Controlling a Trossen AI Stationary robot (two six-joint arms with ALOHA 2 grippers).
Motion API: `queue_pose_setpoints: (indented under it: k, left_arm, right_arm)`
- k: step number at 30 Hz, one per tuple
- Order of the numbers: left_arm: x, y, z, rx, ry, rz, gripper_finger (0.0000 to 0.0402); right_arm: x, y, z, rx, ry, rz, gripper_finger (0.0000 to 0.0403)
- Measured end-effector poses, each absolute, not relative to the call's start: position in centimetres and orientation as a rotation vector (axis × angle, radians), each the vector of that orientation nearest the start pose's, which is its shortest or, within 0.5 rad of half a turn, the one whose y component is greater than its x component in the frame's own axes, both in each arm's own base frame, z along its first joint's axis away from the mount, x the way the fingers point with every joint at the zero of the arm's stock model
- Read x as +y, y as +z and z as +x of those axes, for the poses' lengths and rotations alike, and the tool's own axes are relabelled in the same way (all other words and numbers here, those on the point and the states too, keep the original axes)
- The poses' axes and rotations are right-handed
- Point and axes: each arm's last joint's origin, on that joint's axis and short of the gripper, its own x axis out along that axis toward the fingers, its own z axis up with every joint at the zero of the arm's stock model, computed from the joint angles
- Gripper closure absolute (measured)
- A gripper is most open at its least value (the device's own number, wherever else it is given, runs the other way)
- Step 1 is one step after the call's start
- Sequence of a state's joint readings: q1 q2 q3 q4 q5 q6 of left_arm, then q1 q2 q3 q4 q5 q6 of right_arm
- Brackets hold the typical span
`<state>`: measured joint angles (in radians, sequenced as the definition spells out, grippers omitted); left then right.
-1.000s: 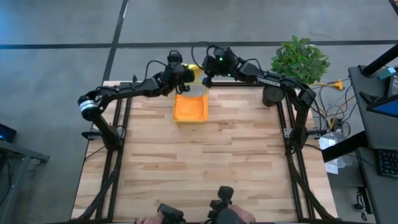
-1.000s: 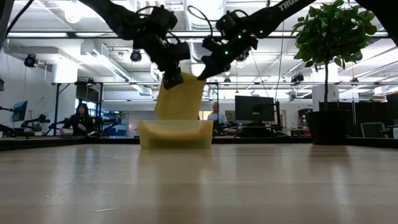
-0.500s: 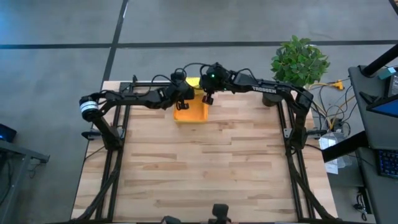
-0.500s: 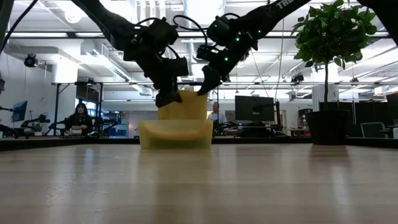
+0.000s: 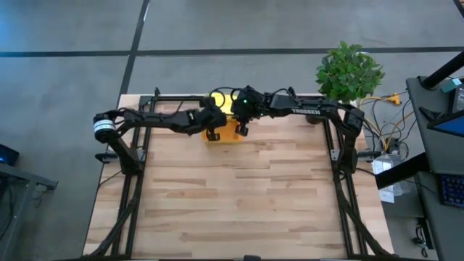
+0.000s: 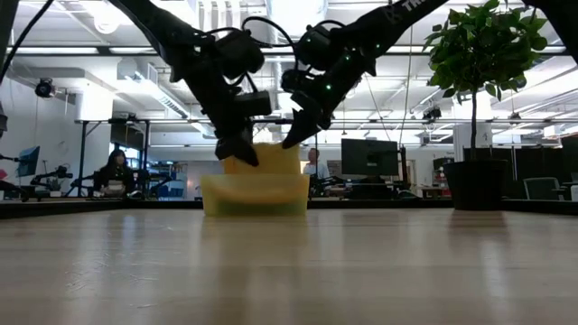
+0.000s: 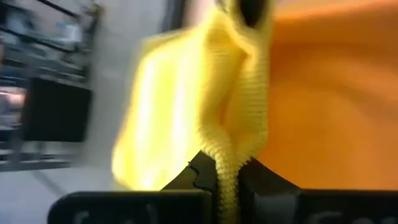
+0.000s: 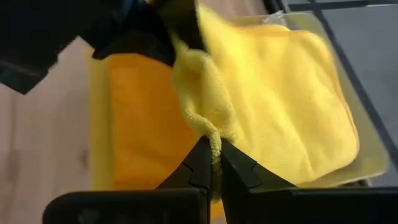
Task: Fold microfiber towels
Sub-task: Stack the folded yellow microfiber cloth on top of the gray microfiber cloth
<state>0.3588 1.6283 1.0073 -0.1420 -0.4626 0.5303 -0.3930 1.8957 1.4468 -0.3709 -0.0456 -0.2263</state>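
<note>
A bright yellow towel (image 8: 280, 93) lies partly in the translucent yellow tray (image 6: 256, 194) at the table's far middle, over an orange towel (image 8: 143, 124) that lies in the same tray. My left gripper (image 5: 212, 130) and my right gripper (image 5: 241, 127) are side by side above the tray, each shut on the yellow towel's raised edge. The yellow towel also shows in the high view (image 5: 223, 101) and in the low view (image 6: 266, 158). The grey and teal towels are not in view. My left gripper pinches a bunched fold of the yellow towel's raised edge (image 7: 227, 180) between its two fingers, pointing down. The cloth runs slack from there into the tray. My right gripper pinches the same edge at another bunched spot (image 8: 211, 146) between its two fingers, from above. The rest of the towel lies spread in the tray (image 8: 367, 168).
A potted plant (image 5: 349, 69) stands at the table's far right corner. The wooden tabletop (image 5: 239, 196) stretches bare toward the near edge. People sit at desks in the room beyond the table (image 6: 116, 171).
Both grippers have gone down and toward the table's near edge, still shut on the yellow towel. The towel, which hung tall above the tray's far side, has sunk into the tray, and its held edge has been drawn over the orange towel.
</note>
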Motion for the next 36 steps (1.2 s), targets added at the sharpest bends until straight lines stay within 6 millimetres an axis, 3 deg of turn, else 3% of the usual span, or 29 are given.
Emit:
queue_pose_setpoints:
  k: [10, 23, 28, 32, 36]
  left_arm:
    - [10.2, 19.8, 31.1, 1.034, 0.365, 0.394, 0.0401]
    - [9.5, 19.3, 31.0, 1.04, 0.256, 0.251, 0.0401]
    - [9.5, 19.3, 31.0, 1.027, 0.308, 0.152, 0.0399]
    - [9.6, 18.9, 30.3, 1.09, 0.352, 0.122, 0.0369]
    - [9.6, 19.0, 29.9, 1.138, 0.402, 0.095, 0.0312]
  right_arm:
    - [-14.0, 22.7, 38.9, 0.862, -0.145, 0.044, 0.0394]
    - [-12.5, 21.1, 38.6, 0.891, -0.088, 0.136, 0.0394]
    - [-12.4, 20.5, 38.4, 0.901, -0.069, 0.15, 0.0391]
    - [-12.4, 20.3, 38.1, 0.919, -0.039, 0.202, 0.036]
    - [-12.7, 20.5, 38.0, 0.91, -0.032, 0.218, 0.0308]
